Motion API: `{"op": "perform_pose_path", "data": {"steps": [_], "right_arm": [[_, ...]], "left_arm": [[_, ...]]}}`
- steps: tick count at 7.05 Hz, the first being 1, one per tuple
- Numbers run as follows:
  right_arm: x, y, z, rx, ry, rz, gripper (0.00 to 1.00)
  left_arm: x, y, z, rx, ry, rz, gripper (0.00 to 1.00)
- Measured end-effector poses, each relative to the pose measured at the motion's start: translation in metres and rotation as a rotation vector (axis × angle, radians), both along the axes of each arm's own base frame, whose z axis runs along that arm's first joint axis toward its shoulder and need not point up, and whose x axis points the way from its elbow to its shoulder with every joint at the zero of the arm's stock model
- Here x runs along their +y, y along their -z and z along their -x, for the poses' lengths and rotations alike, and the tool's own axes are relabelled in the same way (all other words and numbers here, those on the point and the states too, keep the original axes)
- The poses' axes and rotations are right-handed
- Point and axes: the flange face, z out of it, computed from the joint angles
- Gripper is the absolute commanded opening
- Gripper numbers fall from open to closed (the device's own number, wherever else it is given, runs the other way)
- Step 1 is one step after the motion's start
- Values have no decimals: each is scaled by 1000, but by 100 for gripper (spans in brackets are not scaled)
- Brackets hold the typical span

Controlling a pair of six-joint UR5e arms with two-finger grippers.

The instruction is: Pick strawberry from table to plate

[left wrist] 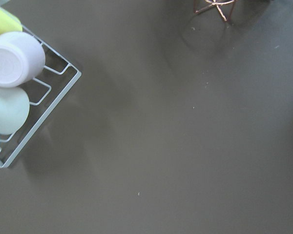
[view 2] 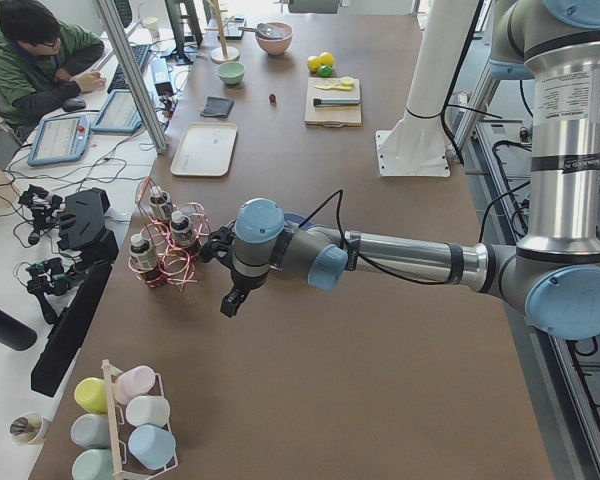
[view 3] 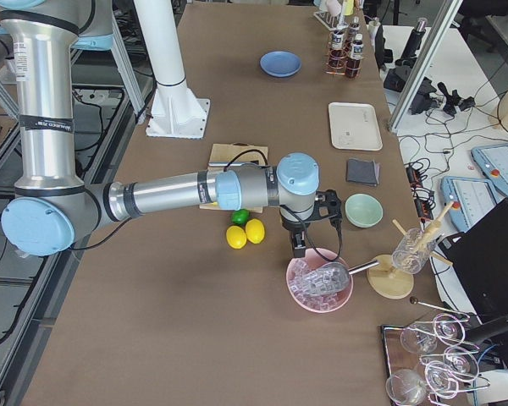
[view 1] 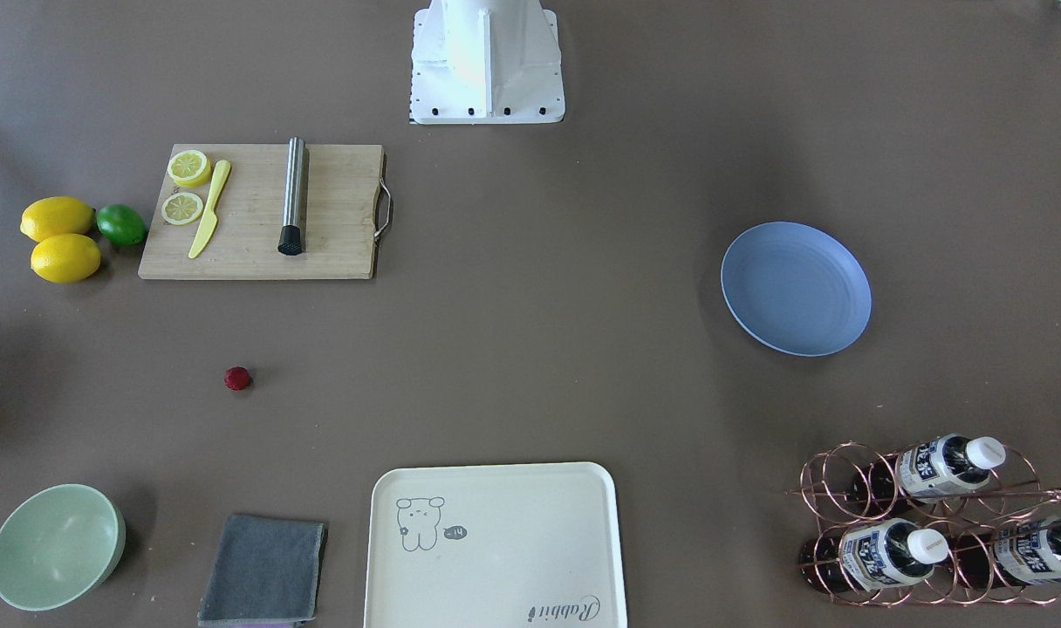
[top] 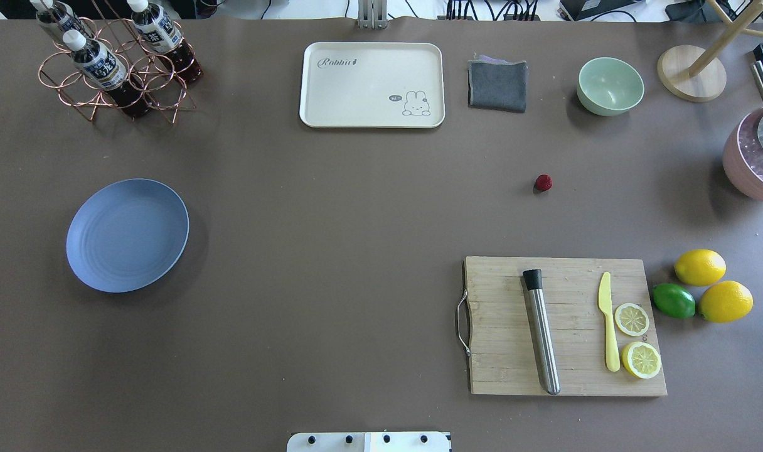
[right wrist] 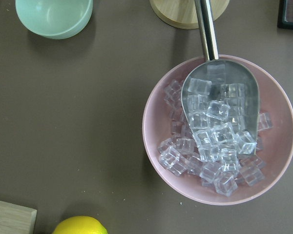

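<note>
The strawberry [top: 543, 182] [view 1: 238, 378] [view 2: 272, 98], small and dark red, lies alone on the grey-brown table [top: 356, 251], between the green bowl and the cutting board. Far across the table sits the light-blue plate [top: 127, 234] [view 1: 797, 288] [view 3: 280, 63], with nothing on it. My left gripper [view 2: 230, 300] shows only in the exterior left view, hanging near the bottle rack at the table's left end; whether it is open or shut I cannot tell. My right gripper [view 3: 298, 245] shows only in the exterior right view, above the pink ice bowl; its state I cannot tell either.
A wooden cutting board [top: 563, 325] carries a steel muddler, a yellow knife and lemon halves. Two lemons [top: 699, 267] and a lime [top: 673, 300] lie beside it. A cream tray [top: 372, 85], grey cloth [top: 497, 85], green bowl [top: 610, 86], bottle rack [top: 115, 69], pink ice bowl [right wrist: 217, 129] and cup rack [left wrist: 19, 92] stand around the edges.
</note>
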Motion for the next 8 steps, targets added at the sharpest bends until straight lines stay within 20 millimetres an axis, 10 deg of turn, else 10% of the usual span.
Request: {"op": "perform_pose_path", "data": {"steps": [4, 8], "right_arm": [[-17, 34, 77, -49, -71, 41, 100], [-16, 49, 124, -63, -124, 67, 100]], "left_arm": [[-15, -5, -90, 151, 82, 58, 99], [21, -27, -220, 265, 127, 95, 98]]}}
